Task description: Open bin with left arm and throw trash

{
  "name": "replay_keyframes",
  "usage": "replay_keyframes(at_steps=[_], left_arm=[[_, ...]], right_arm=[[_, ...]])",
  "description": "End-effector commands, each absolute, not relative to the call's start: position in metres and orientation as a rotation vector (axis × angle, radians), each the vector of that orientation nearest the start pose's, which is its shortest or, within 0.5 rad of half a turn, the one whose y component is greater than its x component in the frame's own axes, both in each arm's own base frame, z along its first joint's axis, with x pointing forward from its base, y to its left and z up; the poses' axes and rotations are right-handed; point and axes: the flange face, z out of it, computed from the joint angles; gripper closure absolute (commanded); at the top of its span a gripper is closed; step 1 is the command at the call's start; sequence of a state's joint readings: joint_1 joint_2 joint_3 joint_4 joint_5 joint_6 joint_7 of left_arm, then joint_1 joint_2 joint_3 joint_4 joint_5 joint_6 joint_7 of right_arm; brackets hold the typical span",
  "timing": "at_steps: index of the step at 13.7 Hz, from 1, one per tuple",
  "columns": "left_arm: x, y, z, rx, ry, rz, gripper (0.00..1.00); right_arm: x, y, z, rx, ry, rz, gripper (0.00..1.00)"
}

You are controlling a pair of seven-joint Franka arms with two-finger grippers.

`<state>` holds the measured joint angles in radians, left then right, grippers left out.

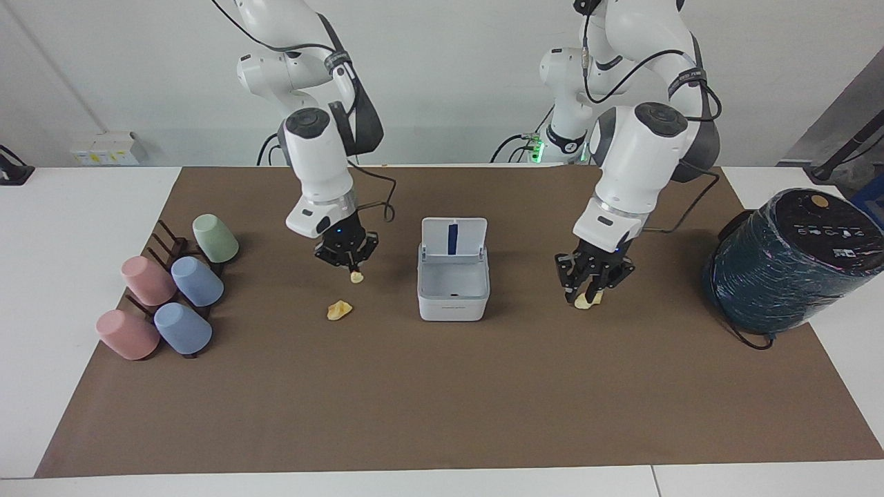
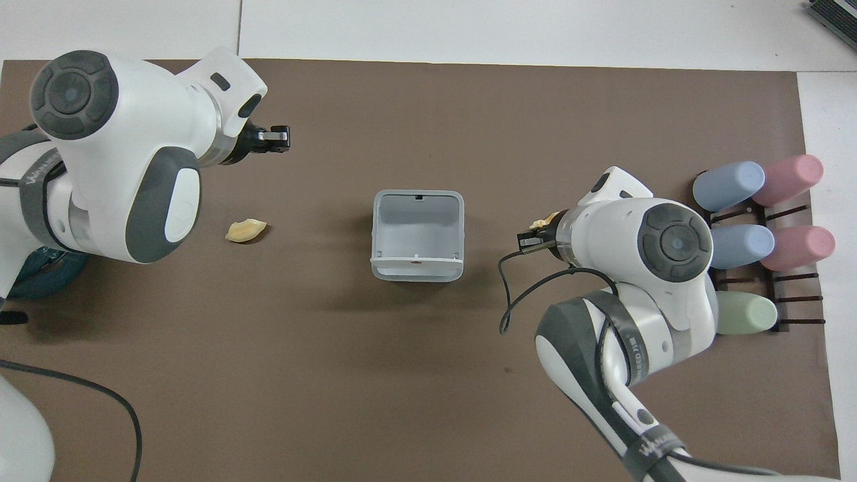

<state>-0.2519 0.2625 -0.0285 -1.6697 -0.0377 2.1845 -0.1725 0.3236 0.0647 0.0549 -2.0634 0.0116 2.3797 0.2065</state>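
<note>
The white bin [image 1: 452, 307] stands in the middle of the brown mat with its lid [image 1: 454, 238] up and the blue stripe showing; it also shows in the overhead view [image 2: 417, 269]. My right gripper [image 1: 347, 261] is shut on one yellow scrap [image 1: 356, 277] and holds it above the mat between the cups and the bin. A second scrap [image 1: 338, 310] lies below it. My left gripper [image 1: 587, 293] is open and hangs high by the third scrap [image 1: 585, 301]. The overhead view shows that scrap [image 2: 246, 230] lying apart from the left gripper [image 2: 274, 136].
A big dark-teal wrapped cylinder [image 1: 787, 259] stands at the left arm's end of the table. A dark rack with several pastel cups [image 1: 173, 290] lies at the right arm's end, close to the right arm [image 2: 756, 234].
</note>
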Motion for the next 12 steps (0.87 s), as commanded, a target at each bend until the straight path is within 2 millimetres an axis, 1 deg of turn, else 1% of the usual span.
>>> replay_keyframes(at_steps=[1,2,3,4,5,6,7,9,10,11,12], left_arm=[[0.612,-0.169,0.458,-3.202,0.226,-0.378,0.00],[0.606,-0.166,0.448,-3.195,0.251,-0.392,0.00],[0.602,-0.157,0.439,-3.185,0.282,-0.399,0.00],[0.601,-0.142,0.427,-3.172,0.324,-0.386,0.00],[0.600,-0.137,0.415,-3.156,0.397,-0.378,0.00],[0.601,-0.127,0.404,-3.142,0.448,-0.368,0.00],[0.601,-0.123,0.392,-3.133,0.480,-0.364,0.00],[0.598,-0.120,0.378,-3.120,0.530,-0.357,0.00],[0.597,-0.119,0.374,-3.111,0.569,-0.351,0.00],[0.596,-0.117,0.364,-3.098,0.620,-0.339,0.00],[0.596,-0.116,0.349,-3.085,0.660,-0.342,0.00]], right_arm=[[0.564,0.236,0.474,-2.971,-0.183,-0.445,1.00],[0.575,0.244,0.481,-2.938,-0.112,-0.445,1.00],[0.577,0.262,0.490,-2.891,-0.061,-0.438,1.00],[0.578,0.281,0.492,-2.869,-0.052,-0.434,1.00],[0.581,0.298,0.486,-2.869,-0.059,-0.425,1.00],[0.580,0.314,0.479,-2.868,-0.064,-0.412,1.00],[0.579,0.329,0.472,-2.865,-0.062,-0.401,1.00],[0.577,0.336,0.461,-2.872,-0.064,-0.380,1.00],[0.574,0.343,0.453,-2.878,-0.076,-0.363,0.98],[0.569,0.353,0.446,-2.884,-0.099,-0.345,0.71],[0.568,0.353,0.443,-2.888,-0.099,-0.338,0.30]])
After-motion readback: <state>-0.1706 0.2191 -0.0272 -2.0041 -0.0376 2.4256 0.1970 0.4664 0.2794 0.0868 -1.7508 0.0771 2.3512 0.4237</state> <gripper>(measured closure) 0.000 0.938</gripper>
